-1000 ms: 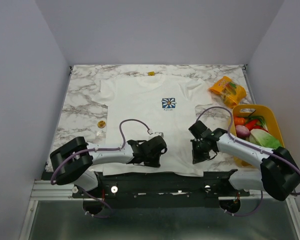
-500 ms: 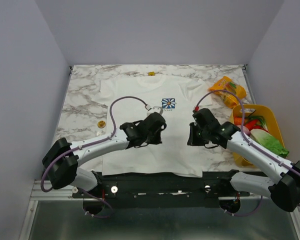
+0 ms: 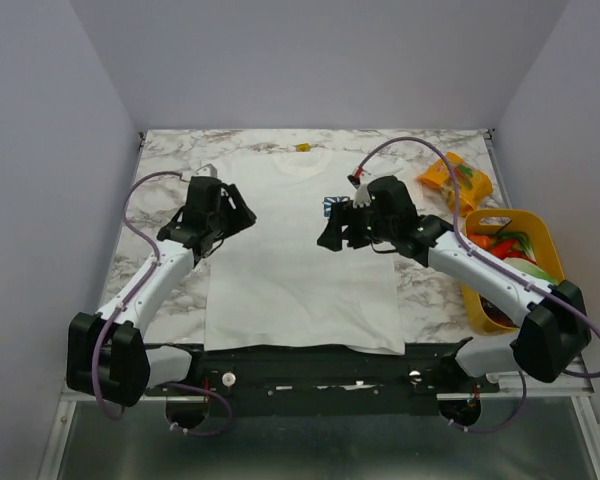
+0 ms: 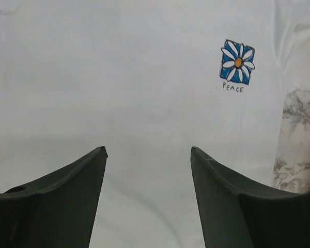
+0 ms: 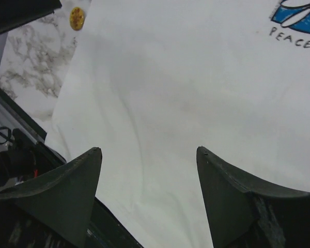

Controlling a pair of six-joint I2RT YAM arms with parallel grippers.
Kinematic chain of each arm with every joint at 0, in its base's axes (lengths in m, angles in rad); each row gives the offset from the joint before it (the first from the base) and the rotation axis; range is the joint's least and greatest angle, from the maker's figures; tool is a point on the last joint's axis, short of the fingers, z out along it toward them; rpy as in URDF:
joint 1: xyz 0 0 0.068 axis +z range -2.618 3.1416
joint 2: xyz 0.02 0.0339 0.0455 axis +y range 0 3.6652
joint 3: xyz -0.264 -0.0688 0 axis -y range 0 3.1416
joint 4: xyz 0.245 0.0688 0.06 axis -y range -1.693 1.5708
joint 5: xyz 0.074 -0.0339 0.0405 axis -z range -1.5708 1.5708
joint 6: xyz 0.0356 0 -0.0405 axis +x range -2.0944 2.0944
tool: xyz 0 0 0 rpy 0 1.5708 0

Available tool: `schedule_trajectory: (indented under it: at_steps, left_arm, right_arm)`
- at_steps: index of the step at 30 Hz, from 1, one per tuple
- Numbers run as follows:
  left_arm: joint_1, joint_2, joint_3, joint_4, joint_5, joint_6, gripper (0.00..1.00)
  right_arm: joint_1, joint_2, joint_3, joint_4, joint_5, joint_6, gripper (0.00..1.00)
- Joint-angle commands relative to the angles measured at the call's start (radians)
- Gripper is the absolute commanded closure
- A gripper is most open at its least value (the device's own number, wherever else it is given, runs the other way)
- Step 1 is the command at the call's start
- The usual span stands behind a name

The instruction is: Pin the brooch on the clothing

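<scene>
White short-sleeved T-shirt (image 3: 300,280) is lying flat mid-frame for pinning; I am hovering left gripper (image 4: 149,155) and right gripper (image 5: 149,152) wide, empty, above it.

The T-shirt (image 3: 300,270) lies flat on the table (image 3: 160,200), with its collar at the far side and its hem at the near edge. The emblem (image 4: 237,62) sits on the chest. The brooch (image 5: 77,18) lies on the table just beside the shirt's left edge. To the right of the shirt, a snack packet (image 3: 454,180) lies behind a basket (image 3: 528,222) that holds vegetables (image 3: 500,245).
</scene>
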Motion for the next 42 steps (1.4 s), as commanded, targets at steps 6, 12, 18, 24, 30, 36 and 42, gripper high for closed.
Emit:
schedule_trajectory:
  at_steps: [6, 12, 18, 24, 30, 36, 42]
  left_arm:
    - [0.454, -0.034, -0.201, 0.155, 0.238, -0.144, 0.25]
    - [0.580, -0.013, -0.279, 0.193, 0.206, -0.170, 0.26]
    - [0.612, 0.061, -0.279, 0.197, 0.165, -0.146, 0.30]
    - [0.638, 0.121, -0.293, 0.227, 0.177, -0.123, 0.35]
    - [0.643, 0.184, -0.299, 0.273, 0.198, -0.129, 0.40]
    - [0.651, 0.233, -0.279, 0.276, 0.198, -0.132, 0.54]
    - [0.657, 0.283, -0.260, 0.275, 0.192, -0.132, 0.82]
  right_arm:
    - [0.063, 0.349, 0.170, 0.284, -0.253, -0.041, 0.18]
    - [0.121, 0.651, 0.486, 0.275, -0.287, -0.029, 0.26]
    - [0.153, 0.902, 0.805, 0.181, -0.361, 0.009, 0.42]
    - [0.202, 1.098, 1.015, 0.120, -0.381, 0.005, 0.51]
    - [0.219, 1.248, 1.204, 0.095, -0.402, 0.058, 0.51]
    - [0.228, 1.333, 1.316, 0.084, -0.378, 0.137, 0.52]
    - [0.231, 1.377, 1.329, 0.075, -0.361, 0.167, 0.56]
